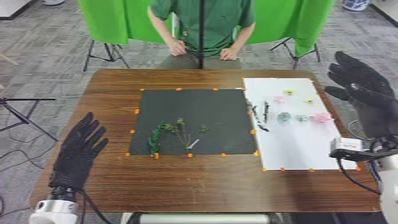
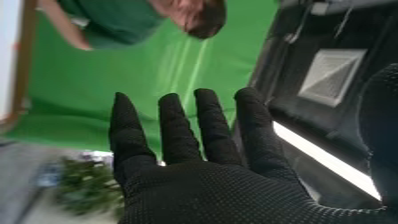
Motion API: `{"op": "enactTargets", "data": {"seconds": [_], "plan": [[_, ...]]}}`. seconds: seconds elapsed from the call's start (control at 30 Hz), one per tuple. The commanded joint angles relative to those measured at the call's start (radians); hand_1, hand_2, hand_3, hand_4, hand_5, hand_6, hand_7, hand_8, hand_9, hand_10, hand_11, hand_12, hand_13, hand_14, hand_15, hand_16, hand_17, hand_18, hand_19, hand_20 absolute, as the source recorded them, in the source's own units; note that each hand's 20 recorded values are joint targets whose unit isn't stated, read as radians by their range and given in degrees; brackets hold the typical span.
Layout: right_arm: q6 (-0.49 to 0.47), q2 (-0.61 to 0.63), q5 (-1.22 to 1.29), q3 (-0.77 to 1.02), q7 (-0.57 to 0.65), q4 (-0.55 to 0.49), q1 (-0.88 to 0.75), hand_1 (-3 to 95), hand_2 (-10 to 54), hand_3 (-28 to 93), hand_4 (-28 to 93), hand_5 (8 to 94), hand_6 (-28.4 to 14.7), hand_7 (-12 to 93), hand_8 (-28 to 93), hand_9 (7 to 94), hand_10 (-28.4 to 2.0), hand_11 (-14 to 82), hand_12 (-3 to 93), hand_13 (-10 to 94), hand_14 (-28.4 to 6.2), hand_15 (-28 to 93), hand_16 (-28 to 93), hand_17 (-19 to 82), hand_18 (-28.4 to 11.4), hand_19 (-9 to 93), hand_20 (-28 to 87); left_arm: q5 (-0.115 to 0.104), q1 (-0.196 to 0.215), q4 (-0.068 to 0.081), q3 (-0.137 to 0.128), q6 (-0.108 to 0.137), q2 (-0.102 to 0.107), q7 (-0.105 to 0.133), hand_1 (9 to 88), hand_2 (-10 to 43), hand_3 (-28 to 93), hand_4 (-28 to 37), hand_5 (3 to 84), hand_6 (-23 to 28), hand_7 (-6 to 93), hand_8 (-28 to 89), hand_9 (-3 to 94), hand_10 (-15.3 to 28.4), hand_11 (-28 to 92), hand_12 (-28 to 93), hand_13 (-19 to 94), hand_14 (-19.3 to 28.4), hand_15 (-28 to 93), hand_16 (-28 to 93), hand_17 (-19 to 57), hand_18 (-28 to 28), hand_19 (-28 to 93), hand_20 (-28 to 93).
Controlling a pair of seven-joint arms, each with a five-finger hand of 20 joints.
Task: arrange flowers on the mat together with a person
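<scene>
Over the table's left side, at the left of the frame, the robot's left hand (image 1: 78, 152) hangs with fingers loose and extended, holding nothing. At the upper right, beside the white paper sheet (image 1: 289, 147), the right hand (image 1: 366, 90) is up off the table; in the right wrist view the right hand (image 2: 213, 195) has its fingers straight and apart, nothing gripped.

In the middle of the frame lies a dark rectangular mat (image 1: 191, 110) on the brown wooden table (image 1: 191, 182). Thin green stems (image 1: 181, 134) lie on its lower part, beside a longer green sprig (image 1: 155, 139). To the right, the sheet bears small pink, yellow and pale blue-green flowers (image 1: 321, 117), with slim dark stems (image 1: 266, 111) near its left edge.
</scene>
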Motion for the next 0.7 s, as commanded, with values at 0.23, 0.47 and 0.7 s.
{"op": "enactTargets", "data": {"seconds": [0.23, 0.47, 0.7], "plan": [[-0.08, -0.091, 0.049, 0.014, 0.065, 0.016, -0.047, 13.5, -6.3, 82, -26, 28.8, -4.2, 12, -8, 31.2, -13.7, 5.6, 23.5, 26, -13.8, 2, 32, 2, -23.2, 35, 19, 0.018, -0.023, 0.02, 0.034, -0.048, -0.009, -0.012, 31.0, -7.5, 66, -24.5, 22.9, 0.6, 18.2, -10, 15.1, 8.0, 14, 17, 13, 10.4, 5, 10, -13.8, 20.6, 35, 5], [-0.131, -0.108, 0.043, -0.026, 0.134, 0.027, -0.026, 13.9, -6.4, 82, -26, 32.6, -5.2, 14, -9, 34.6, -14.0, 8.7, 22.8, 30, -12.9, 6, 34, 3, -23.2, 38, 20, 0.009, -0.031, 0.032, 0.051, -0.025, -0.012, -0.005, 31.1, -7.6, 66, -24.5, 23.0, 0.8, 19.0, -10, 15.4, 8.1, 15, 17, 15, 10.9, 8, 10, -12.4, 20.4, 36, 6], [-0.156, -0.123, 0.035, -0.051, 0.152, 0.041, -0.007, 14.6, -5.5, 82, -26, 35.7, -6.0, 16, -9, 35.8, -13.9, 10.0, 22.3, 31, -12.8, 8, 34, 3, -23.1, 39, 20, 0.001, -0.025, 0.031, 0.059, -0.02, -0.019, -0.001, 31.4, -7.4, 66, -24.6, 24.6, 2.3, 18.9, -11, 15.7, 8.4, 16, 17, 15, 10.7, 10, 9, -11.9, 20.1, 37, 6]]}}
